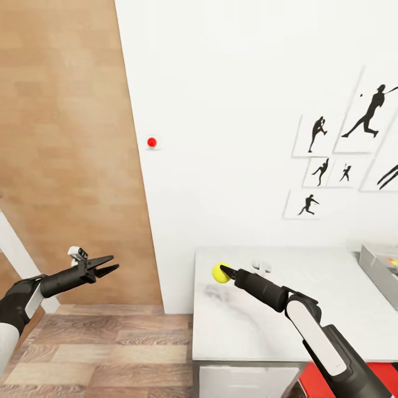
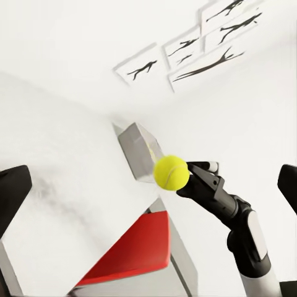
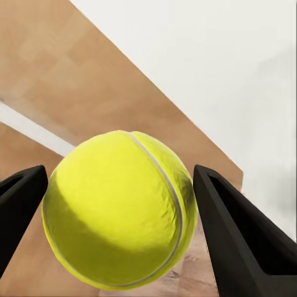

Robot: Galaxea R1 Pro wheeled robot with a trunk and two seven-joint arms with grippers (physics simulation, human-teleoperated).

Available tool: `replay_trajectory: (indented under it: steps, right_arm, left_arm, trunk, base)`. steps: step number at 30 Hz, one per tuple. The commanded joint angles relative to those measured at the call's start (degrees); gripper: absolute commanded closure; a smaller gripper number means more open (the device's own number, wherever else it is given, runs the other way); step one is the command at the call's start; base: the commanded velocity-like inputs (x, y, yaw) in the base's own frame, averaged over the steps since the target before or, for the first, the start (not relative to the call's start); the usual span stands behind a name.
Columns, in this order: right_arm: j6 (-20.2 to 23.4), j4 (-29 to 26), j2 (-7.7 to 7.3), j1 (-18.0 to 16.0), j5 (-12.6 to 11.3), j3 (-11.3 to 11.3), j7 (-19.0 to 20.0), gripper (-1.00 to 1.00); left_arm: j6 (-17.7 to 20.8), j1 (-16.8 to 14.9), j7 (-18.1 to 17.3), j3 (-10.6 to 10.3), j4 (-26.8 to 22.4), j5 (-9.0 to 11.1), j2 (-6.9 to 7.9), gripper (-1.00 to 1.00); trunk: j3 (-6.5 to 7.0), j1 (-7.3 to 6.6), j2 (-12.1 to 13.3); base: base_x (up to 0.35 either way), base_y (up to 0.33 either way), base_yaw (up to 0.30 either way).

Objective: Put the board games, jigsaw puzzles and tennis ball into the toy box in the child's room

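Note:
The yellow tennis ball [image 1: 219,273] hangs just above the left end of the pale table [image 1: 249,326], with my right gripper [image 1: 223,271] shut on it. Up close in the right wrist view, the tennis ball [image 3: 120,210] sits between the two black fingers [image 3: 238,235]. The left wrist view catches the same ball [image 2: 171,172] in the air beside the grey toy box [image 2: 137,150]. That toy box [image 1: 377,266] stands at the table's right end, a bit of colour showing inside. My left gripper [image 1: 109,265] is open over the wood floor, left of the table.
The white wall with black baseball-player pictures [image 1: 354,149] runs behind the table, and a red dot [image 1: 152,142] marks it. A small white camera is mounted on my right gripper. Something red [image 1: 309,381] lies below the table's front edge.

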Motion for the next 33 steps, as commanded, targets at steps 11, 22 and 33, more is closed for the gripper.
replay_trajectory:
  steps: [11,22,33]
  right_arm:
    - [0.2,0.03,-0.12,-0.08,-0.28,0.06,-0.08,1.0]
    - [0.2,0.03,-0.05,-0.08,-0.28,0.06,-0.1,1.0]
    - [0.28,0.03,0.11,-0.08,-0.28,0.06,-0.12,1.0]
  left_arm:
    - [0.54,-0.03,-0.43,0.59,-0.02,-0.02,0.54,-1.0]
    - [0.6,-0.03,-0.43,0.69,-0.02,-0.01,0.59,-1.0]
    - [0.61,-0.03,-0.43,0.63,-0.02,0.03,0.55,-1.0]
  trunk:
    - [0.47,0.04,-0.13]
    - [1.07,0.04,-0.13]
    - [1.66,0.04,-0.13]
  base:
    - [-0.004,-0.014,-0.246]
    - [0.0,0.0,-0.247]
    - [0.0,0.0,-0.247]
